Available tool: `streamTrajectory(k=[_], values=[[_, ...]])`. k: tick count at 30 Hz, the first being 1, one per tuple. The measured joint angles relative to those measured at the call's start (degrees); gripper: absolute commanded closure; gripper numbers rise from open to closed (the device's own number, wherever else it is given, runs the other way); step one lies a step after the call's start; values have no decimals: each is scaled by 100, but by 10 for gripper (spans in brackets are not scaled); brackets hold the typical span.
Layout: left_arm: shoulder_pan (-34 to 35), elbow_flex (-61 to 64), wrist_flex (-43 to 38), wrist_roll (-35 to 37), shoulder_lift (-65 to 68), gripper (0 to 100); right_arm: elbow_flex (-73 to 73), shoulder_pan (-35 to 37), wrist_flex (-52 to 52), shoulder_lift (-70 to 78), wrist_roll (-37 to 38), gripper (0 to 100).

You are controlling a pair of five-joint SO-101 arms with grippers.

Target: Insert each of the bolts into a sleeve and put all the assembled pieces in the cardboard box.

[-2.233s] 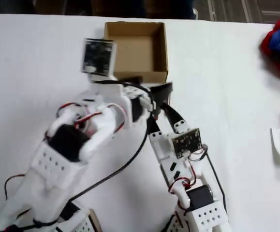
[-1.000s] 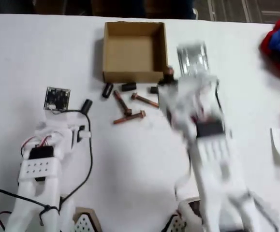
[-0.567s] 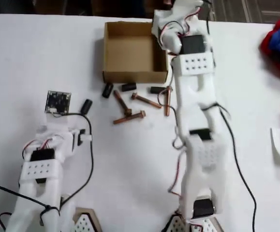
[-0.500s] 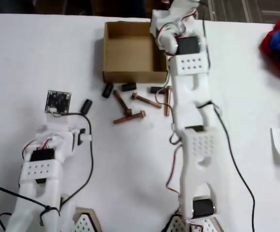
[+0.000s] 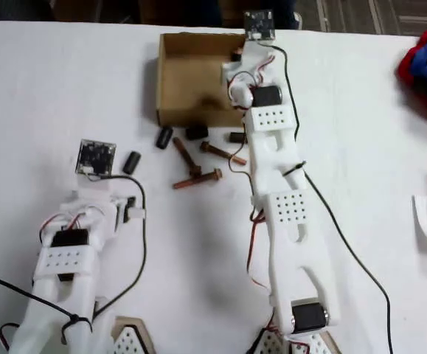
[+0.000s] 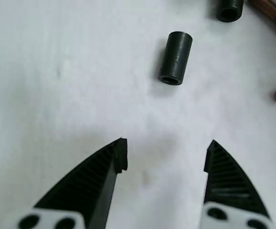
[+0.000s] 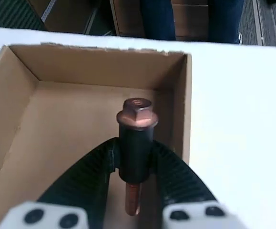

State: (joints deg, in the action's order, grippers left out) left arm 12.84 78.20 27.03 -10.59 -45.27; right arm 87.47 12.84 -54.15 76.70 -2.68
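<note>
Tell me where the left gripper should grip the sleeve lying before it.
Mid-length, across the curved sides of the sleeve, coming down from above: it lies flat, pointing roughly away from the open left gripper, so its jaws could straddle it.

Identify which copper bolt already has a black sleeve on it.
The copper hex-head bolt over the brown cardboard box: the right pincer grips the black cylindrical sleeve around its shank. The four bolts on the white table lie bare.

I'd say a robotics lab or office room. A small white left arm [image 5: 64,254] and right arm [image 5: 290,214] sit on a white-covered surface [image 5: 58,81], with grey carpet [image 5: 360,15] beyond.
</note>
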Motion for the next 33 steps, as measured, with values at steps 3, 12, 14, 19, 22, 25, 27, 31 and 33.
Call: streamTrajectory(k=[3, 12, 14, 19, 22, 25, 27, 31, 33], values=[[0, 0, 0, 0, 0, 729, -18, 0, 114, 53, 0, 978], [0, 0, 0, 0, 0, 729, -105, 9, -97, 44, 0, 978], [0, 0, 0, 0, 0, 729, -105, 9, -149, 44, 9, 978], [0, 0, 0, 0, 0, 729, -105, 9, -369, 44, 9, 978], [0, 0, 0, 0, 0, 729, -105, 18, -448, 44, 9, 978], [0, 0, 0, 0, 0, 729, -105, 18, -448, 44, 9, 978], [0, 0, 0, 0, 0, 729, -105, 18, -475, 44, 9, 978], [0, 0, 0, 0, 0, 729, -246, 18, -519, 35, 9, 978], [0, 0, 0, 0, 0, 729, -290, 18, -536, 35, 9, 977]])
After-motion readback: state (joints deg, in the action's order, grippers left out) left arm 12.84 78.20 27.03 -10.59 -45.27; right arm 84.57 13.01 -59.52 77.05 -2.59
